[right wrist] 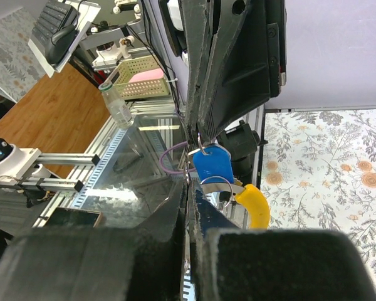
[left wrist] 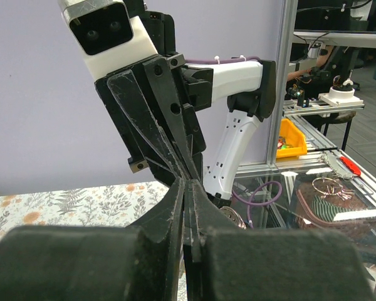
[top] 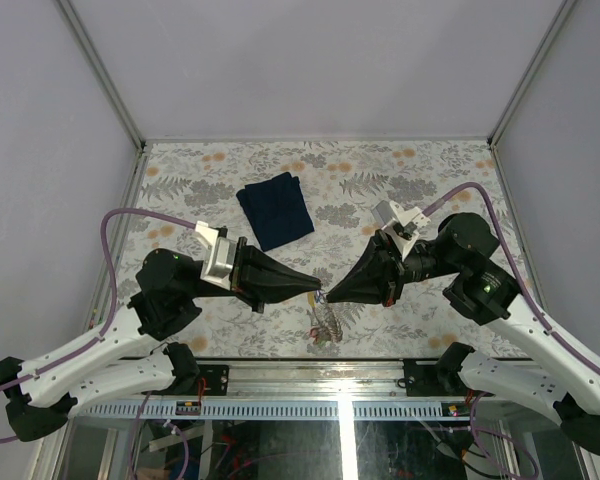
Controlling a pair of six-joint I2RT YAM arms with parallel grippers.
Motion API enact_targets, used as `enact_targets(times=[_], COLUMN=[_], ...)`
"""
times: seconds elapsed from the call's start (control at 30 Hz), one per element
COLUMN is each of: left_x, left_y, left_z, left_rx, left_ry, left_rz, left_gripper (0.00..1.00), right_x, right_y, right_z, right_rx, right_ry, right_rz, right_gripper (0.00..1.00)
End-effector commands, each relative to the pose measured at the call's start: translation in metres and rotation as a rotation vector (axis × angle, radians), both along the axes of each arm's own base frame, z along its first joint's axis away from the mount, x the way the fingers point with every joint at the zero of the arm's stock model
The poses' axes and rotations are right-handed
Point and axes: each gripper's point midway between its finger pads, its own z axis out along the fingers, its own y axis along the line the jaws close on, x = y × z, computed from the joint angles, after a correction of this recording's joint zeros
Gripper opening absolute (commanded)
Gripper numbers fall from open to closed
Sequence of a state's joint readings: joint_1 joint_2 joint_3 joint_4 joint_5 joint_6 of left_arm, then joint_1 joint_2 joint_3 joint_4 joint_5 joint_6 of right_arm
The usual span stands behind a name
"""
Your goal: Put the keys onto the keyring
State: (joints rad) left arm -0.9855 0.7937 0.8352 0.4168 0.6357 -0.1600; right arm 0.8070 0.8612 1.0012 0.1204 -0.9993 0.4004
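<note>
My two grippers meet tip to tip above the table's front half, the left gripper [top: 314, 290] coming from the left and the right gripper [top: 331, 296] from the right. Both are shut. The keyring [right wrist: 201, 148], a thin metal wire, runs between the two sets of tips and looks pinched by both. A blue-tagged key [right wrist: 212, 165] and a yellow-tagged key [right wrist: 254, 205] hang from it. From above, the keys [top: 323, 319] dangle as a bunch just below the tips. The left wrist view shows only shut jaws against the right gripper's fingers [left wrist: 155, 122]; the keyring is hidden there.
A dark navy folded cloth [top: 275, 211] lies on the floral table at the back centre. The table's front edge and metal frame [top: 310, 360] run in front of the hanging keys. Grey walls close in the left, right and back sides.
</note>
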Motion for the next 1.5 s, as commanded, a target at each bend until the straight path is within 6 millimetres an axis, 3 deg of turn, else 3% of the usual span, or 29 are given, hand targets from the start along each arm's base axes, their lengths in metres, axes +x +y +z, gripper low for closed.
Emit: enact_targets(times=[0.0, 0.37, 0.8, 1.0, 1.47], left_x=[-0.001, 0.002, 0.004, 0.002, -0.002], left_y=[0.005, 0.003, 0.005, 0.008, 0.01], left_z=[0.024, 0.022, 0.017, 0.016, 0.017], left_rx=[-0.067, -0.058, -0.048, -0.046, -0.047], left_ry=[-0.038, -0.029, -0.02, -0.032, -0.049], left_rz=[0.008, 0.018, 0.038, 0.04, 0.028], left_gripper=[0.0, 0.0, 0.0, 0.0, 0.0], right_x=[-0.009, -0.011, 0.004, 0.003, 0.006], right_y=[-0.009, -0.015, -0.016, -0.018, -0.016], right_z=[0.033, 0.045, 0.044, 0.055, 0.056], right_rx=[0.092, 0.14, 0.151, 0.189, 0.205], right_ry=[-0.092, -0.134, -0.181, -0.191, -0.176], right_rz=[0.006, -0.03, -0.137, -0.144, -0.158], right_gripper=[0.0, 0.0, 0.0, 0.0, 0.0])
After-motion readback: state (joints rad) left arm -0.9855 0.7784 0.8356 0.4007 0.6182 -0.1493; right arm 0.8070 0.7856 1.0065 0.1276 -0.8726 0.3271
